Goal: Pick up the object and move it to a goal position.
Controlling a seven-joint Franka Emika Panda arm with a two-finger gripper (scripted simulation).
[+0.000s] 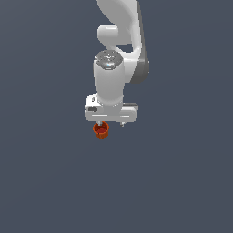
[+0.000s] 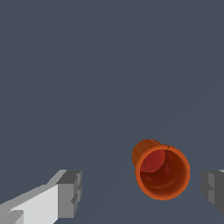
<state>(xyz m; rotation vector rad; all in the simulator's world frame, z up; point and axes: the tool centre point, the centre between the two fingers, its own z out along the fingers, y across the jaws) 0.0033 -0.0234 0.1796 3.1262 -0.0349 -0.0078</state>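
Orange-red cup sits between my spread fingers, nearer one side, untouched; my gripper is wide open above it. Grasp, lift and move to goal all remain

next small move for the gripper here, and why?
Probably shift sideways to centre on the cup, then descend. In the wrist view the gripper is open, with the cup between the fingers but much nearer one of them and touching neither. The exterior view shows it off-centre under the hand too.
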